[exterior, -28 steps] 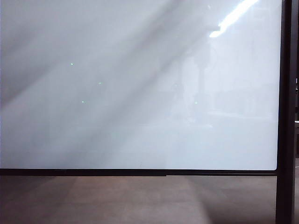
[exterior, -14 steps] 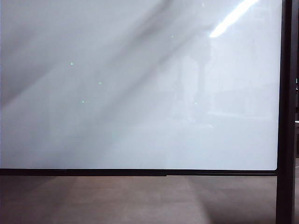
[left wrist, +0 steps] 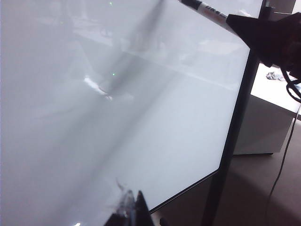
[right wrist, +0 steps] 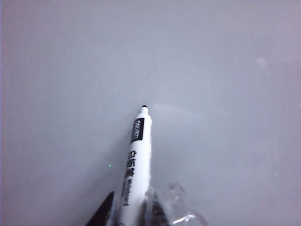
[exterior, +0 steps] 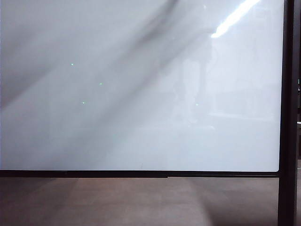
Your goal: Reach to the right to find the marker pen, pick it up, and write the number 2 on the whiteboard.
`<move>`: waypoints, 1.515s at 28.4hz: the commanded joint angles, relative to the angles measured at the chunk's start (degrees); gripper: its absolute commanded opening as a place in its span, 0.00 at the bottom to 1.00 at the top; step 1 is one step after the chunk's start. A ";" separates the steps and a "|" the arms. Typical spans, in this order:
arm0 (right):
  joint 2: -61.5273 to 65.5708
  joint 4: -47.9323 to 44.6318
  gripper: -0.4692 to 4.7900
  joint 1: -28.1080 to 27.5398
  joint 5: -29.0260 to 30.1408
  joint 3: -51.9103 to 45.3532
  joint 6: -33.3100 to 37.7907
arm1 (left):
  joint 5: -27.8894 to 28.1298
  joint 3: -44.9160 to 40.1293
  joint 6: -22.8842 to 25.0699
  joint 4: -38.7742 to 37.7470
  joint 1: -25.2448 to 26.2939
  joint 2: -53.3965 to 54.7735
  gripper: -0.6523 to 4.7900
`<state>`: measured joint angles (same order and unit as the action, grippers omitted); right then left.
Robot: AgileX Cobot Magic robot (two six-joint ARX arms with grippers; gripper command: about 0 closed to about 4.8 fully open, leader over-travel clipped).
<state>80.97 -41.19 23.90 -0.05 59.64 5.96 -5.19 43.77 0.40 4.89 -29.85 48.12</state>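
Note:
The whiteboard (exterior: 141,117) fills the exterior view, glossy white, with arm shadows slanting across it; neither gripper shows there. My right gripper (right wrist: 134,207) is shut on the marker pen (right wrist: 136,165), a white barrel with black print and a dark tip pointing at the board (right wrist: 211,70). I cannot tell whether the tip touches. In the left wrist view the pen (left wrist: 209,9) sticks out of the dark right gripper (left wrist: 235,21) near the board's upper right part. My left gripper (left wrist: 134,205) hangs low before the board (left wrist: 141,117), fingers together, holding nothing. The number 2 is out of view.
A black frame post (exterior: 287,113) runs down the board's right side, over brown floor (exterior: 141,202). Past the post stands a white cabinet (left wrist: 268,117), with a dark cable (left wrist: 287,155) hanging beside it. Tiny green specks (exterior: 100,84) dot the board.
The slanting shadow band on the board has grown darker and sharper in the exterior view. The board's surface itself looks the same.

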 commanded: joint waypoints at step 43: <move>1.11 -4.00 0.16 0.04 -6.51 0.26 -0.22 | -0.17 0.48 0.24 -0.11 -0.09 -0.11 0.11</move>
<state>82.41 -44.34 23.94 -5.32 59.64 5.89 -5.19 43.77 0.40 4.40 -29.85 48.12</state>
